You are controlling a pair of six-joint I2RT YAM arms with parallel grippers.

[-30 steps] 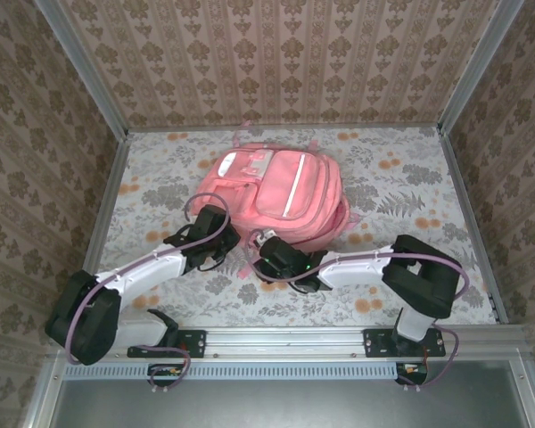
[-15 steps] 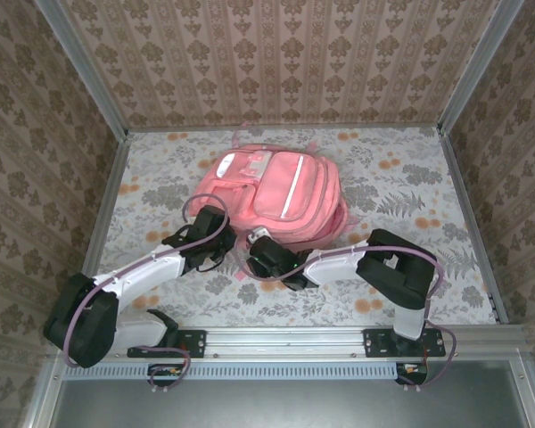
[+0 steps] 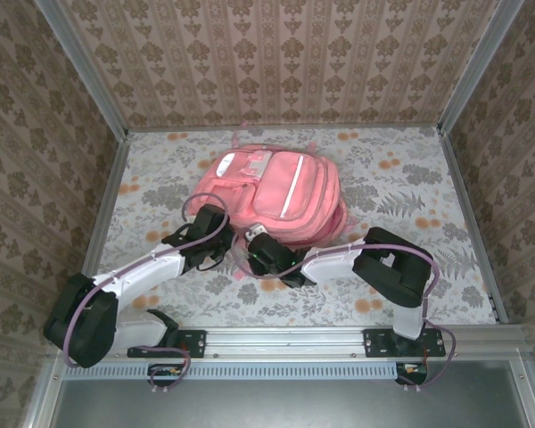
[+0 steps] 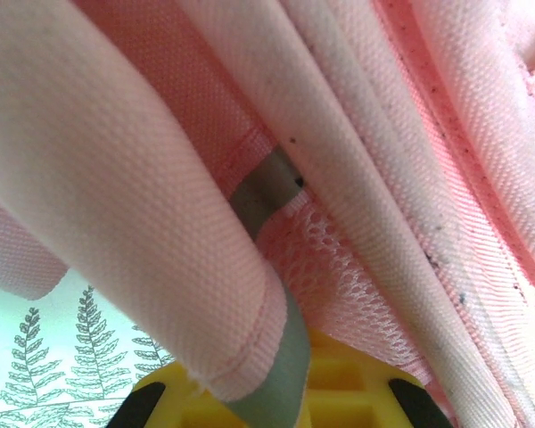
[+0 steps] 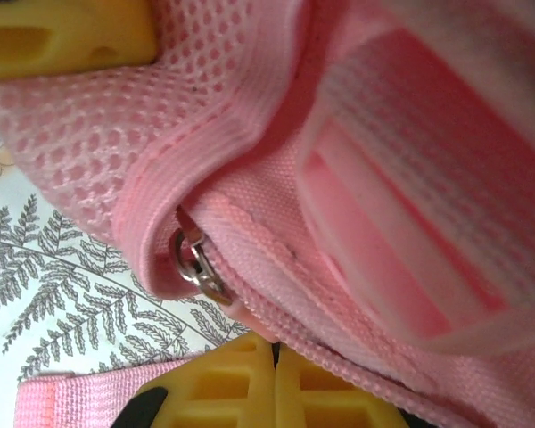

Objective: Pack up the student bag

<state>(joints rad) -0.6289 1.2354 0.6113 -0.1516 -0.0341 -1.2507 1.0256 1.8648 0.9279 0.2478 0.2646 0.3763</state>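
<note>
Nearest the arm bases, the left fingers (image 4: 348,394) are clamped on a grey-trimmed fold at the near-left edge of the student bag (image 3: 281,192). The right fingers (image 5: 330,392) are pressed together at its near seam, beside a small metal ring (image 5: 196,264); whether they nip fabric I cannot tell. Beyond them the pink bag lies front up on the middle of the fern-printed table (image 3: 401,178), its inside hidden.
</note>
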